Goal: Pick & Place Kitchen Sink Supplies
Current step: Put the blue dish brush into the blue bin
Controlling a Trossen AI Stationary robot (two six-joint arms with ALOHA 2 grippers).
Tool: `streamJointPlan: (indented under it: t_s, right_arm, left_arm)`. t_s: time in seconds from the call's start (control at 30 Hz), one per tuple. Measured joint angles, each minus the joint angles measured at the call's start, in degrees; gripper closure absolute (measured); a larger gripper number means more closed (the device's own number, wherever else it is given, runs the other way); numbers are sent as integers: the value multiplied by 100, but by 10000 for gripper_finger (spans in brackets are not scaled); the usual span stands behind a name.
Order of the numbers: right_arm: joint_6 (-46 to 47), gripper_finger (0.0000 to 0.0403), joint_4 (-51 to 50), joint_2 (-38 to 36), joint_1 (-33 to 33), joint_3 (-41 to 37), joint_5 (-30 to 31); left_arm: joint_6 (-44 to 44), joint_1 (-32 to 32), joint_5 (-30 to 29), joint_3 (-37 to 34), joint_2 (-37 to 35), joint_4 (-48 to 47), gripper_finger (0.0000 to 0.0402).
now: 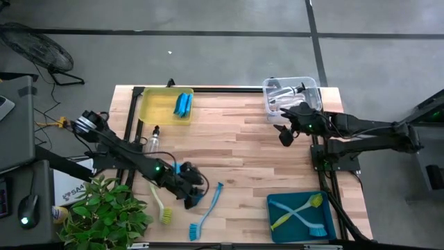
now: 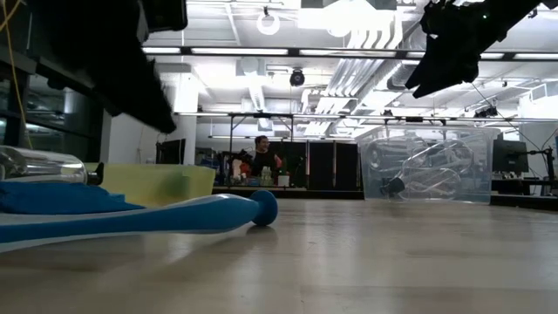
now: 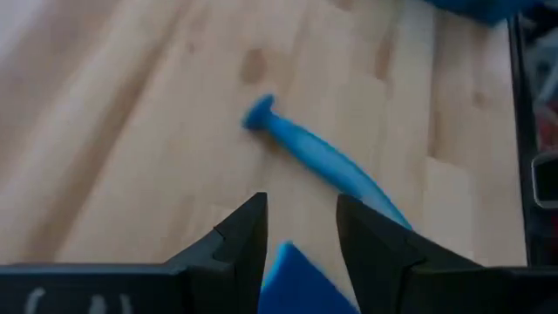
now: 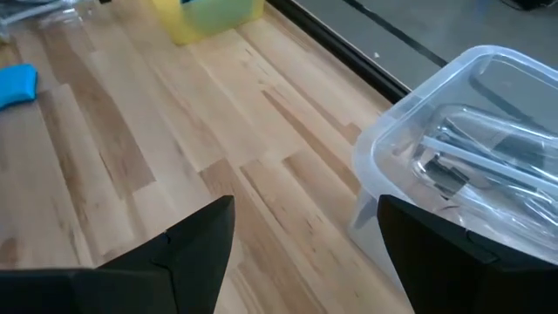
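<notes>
A blue sponge (image 1: 182, 169) lies flat on the table at the near left; it also shows in the low view (image 2: 52, 196) and, low between the fingers, in the left wrist view (image 3: 301, 283). My left gripper (image 1: 192, 201) hangs open above it, raised off the table, touching nothing. A blue brush (image 1: 208, 208) lies beside it, its handle (image 3: 305, 148) ahead of the fingers. A yellow-green brush (image 1: 161, 201) and a clear bottle (image 1: 153, 141) lie nearby. My right gripper (image 1: 284, 136) is open and empty, raised beside the clear bin (image 4: 453, 131).
A yellow bin (image 1: 156, 111) at the far left holds blue sponges. The clear bin (image 1: 312, 87) at the far right holds bottles. A teal bin (image 1: 272, 208) at the near right holds two brushes. A green plant (image 1: 104, 215) stands at the near left corner. Bare wood lies mid-table.
</notes>
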Motion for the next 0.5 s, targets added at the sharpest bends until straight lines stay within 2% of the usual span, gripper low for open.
streamJointPlan:
  t_s: [0.23, 0.4, 0.5]
  right_arm:
    - [127, 128, -38, 3, 170, 0, 99]
    - [166, 128, -85, 4, 240, 0, 129]
    - [243, 128, -107, 5, 261, 0, 136]
  left_arm:
    - [405, 4, 849, -6, 477, 707, 268]
    - [349, 2, 1164, 6, 662, 1086, 268]
    - [102, 4, 1160, -3, 691, 1286, 268]
